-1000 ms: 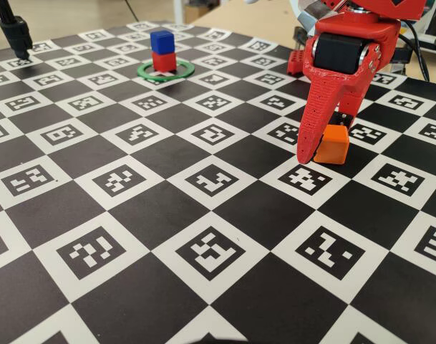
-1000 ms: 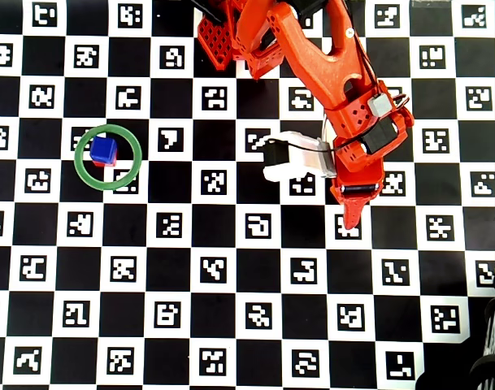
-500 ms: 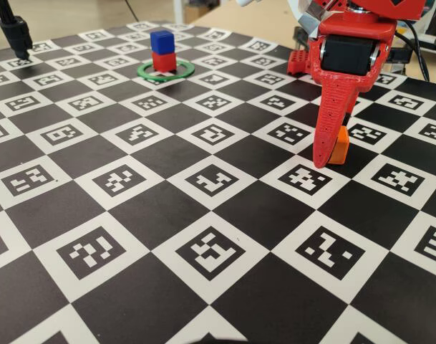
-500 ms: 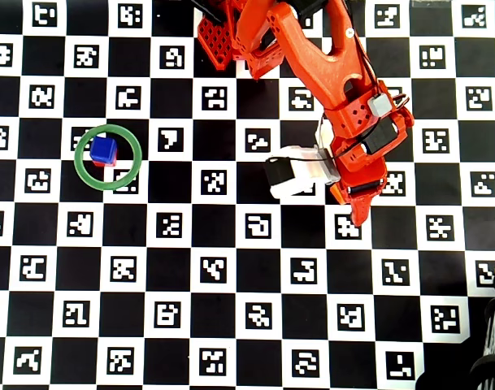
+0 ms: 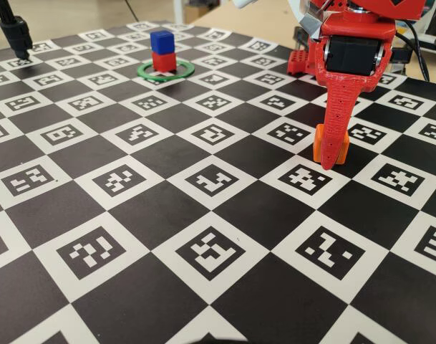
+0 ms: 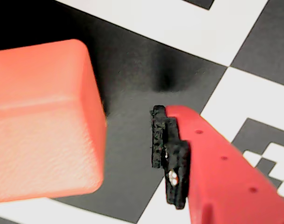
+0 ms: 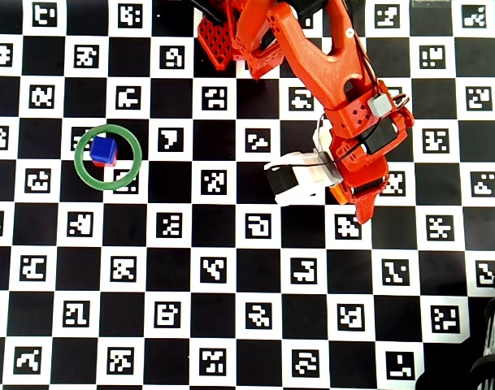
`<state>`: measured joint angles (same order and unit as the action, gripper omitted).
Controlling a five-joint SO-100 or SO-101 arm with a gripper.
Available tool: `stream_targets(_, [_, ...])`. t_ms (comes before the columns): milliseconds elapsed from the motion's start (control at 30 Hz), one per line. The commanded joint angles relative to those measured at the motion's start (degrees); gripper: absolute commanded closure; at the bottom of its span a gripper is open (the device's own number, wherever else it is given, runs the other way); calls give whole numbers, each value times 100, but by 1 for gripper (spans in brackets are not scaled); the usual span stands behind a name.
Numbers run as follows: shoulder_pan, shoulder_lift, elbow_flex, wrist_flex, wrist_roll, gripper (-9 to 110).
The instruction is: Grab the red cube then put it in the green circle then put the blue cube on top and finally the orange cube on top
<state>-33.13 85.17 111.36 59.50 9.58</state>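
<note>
**Orange cube sits between parted jaws, stack well off to the left**

In the fixed view, the green circle is seen toward the back of the marker board, with the red cube inside it and the blue cube set on top. Well apart to the right, the gripper is lowered to the board, and the orange cube is mostly hidden behind its near finger. From that cube, the stack lies leftward and farther from the camera.

In the wrist view, the orange cube is shown on the left and a black pad on the right, with a strip of bare board between them. The jaws are therefore judged to be parted around the cube and not yet clamped on it; the second finger is not shown.

In the overhead view, the blue cube is seen off-centre within the green circle, and only a sliver of the orange cube shows beside the arm. The gap at the pad is revealed by the wrist view alone
</note>
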Motion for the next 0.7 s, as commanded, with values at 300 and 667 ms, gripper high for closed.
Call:
stream_targets(300, [202, 0, -475, -272, -290, 57])
stream_targets(667, [167, -18, -439, -255, -396, 66])
